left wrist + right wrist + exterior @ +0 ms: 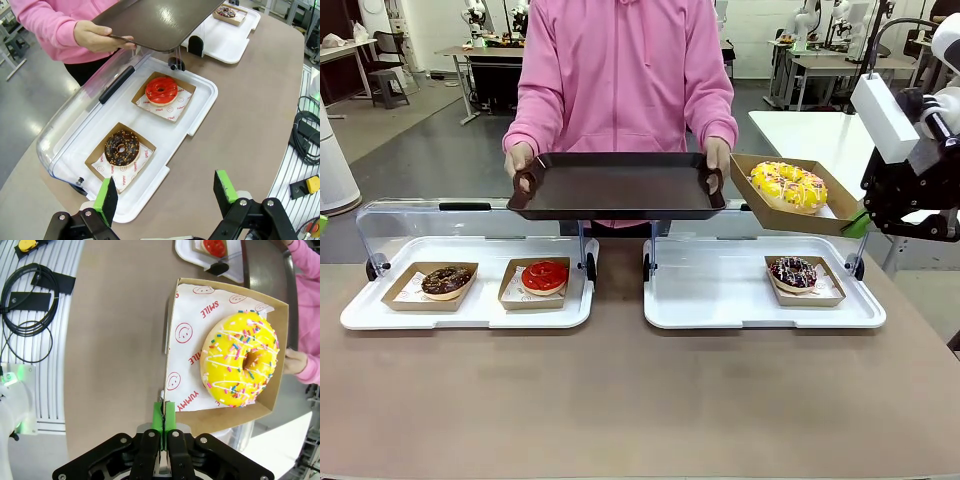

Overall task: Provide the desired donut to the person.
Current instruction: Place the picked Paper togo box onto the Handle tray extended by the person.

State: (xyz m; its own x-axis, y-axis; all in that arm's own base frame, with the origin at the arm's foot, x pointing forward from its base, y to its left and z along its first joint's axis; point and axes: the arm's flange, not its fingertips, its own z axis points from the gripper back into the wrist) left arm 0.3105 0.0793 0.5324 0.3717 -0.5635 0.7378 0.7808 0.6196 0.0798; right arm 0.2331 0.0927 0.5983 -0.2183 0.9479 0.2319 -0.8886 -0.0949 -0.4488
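A yellow sprinkled donut (788,185) lies in a brown cardboard box (772,208) held in the air just right of the dark tray (615,188). The person (620,70) in a pink hoodie holds that tray in both hands across the table. My right gripper (860,222) is shut on the box's near wall (167,347), beside the yellow donut (240,365); its green pads (164,417) pinch the paper and card. My left gripper (165,192) stands open to the left of the left white tray (200,100), near a chocolate donut (122,147) and a red donut (161,90).
Two white trays (720,300) lie side by side, with clear lids (410,215) swung open behind them. On the right one sits a dark sprinkled donut (793,272) in its box. Brown table lies bare in front. Cables (30,300) lie off the table's side.
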